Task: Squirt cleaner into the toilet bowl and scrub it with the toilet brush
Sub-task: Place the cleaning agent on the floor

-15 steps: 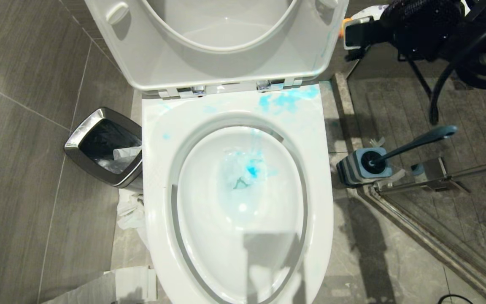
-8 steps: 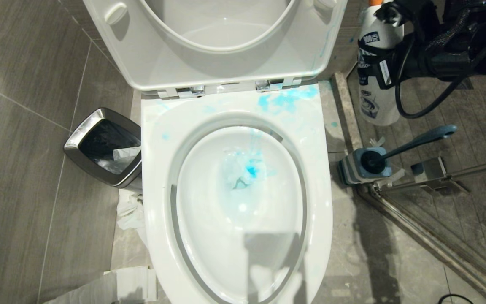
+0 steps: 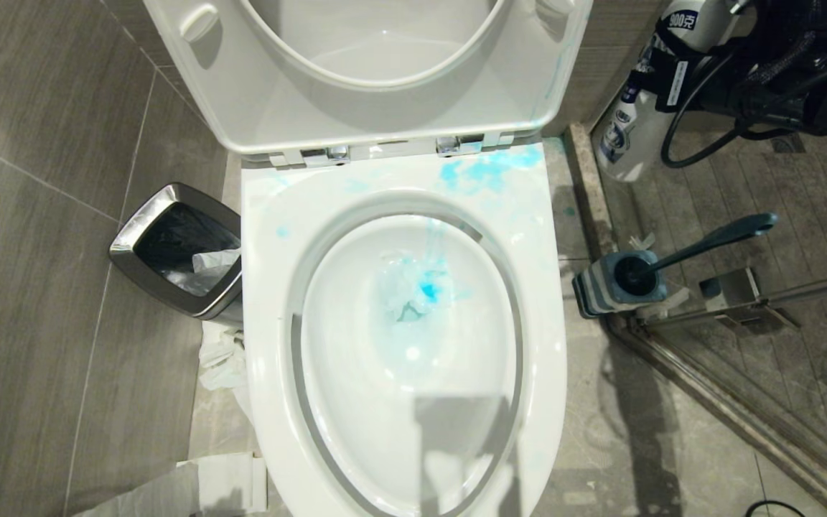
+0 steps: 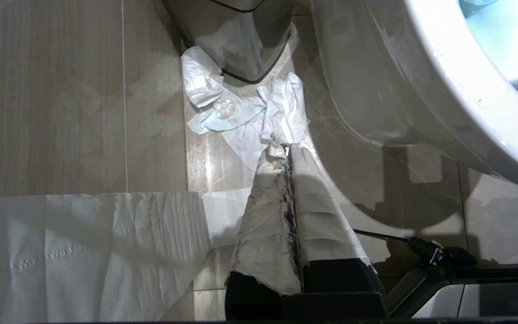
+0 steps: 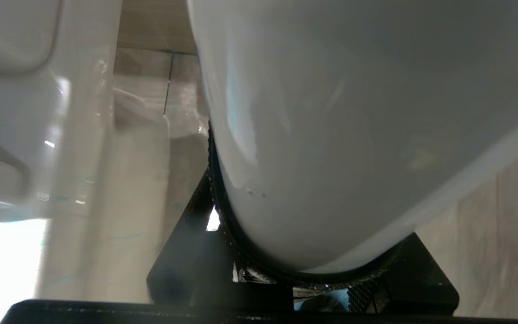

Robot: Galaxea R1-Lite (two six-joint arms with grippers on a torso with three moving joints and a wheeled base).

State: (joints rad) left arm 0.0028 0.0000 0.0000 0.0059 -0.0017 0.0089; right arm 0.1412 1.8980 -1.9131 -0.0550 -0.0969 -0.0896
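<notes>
The left gripper [image 4: 288, 150] hangs low by the front of the toilet bowl [image 3: 270, 237], fingers pressed together, empty, over crumpled tissue [image 4: 241, 112]. Blue smears mark the bowl's back rim. Right of it, the toilet brush [image 3: 701, 248] stands in its holder [image 3: 618, 283]. Farther back, the right gripper [image 3: 672, 68] clamps the cleaner [image 3: 632, 129].

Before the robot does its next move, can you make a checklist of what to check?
1. Right claw grips the white plastic cleaner bottle: ok.
2. Blue cleaner is in the white ceramic toilet bowl: ok.
3. Lid is up: ok.
4. Slate-blue toilet brush sits in its square holder, free to grab: ok.
5. Bottle set down: not ok.
6. Left claw shut beside the bowl: ok.
</notes>
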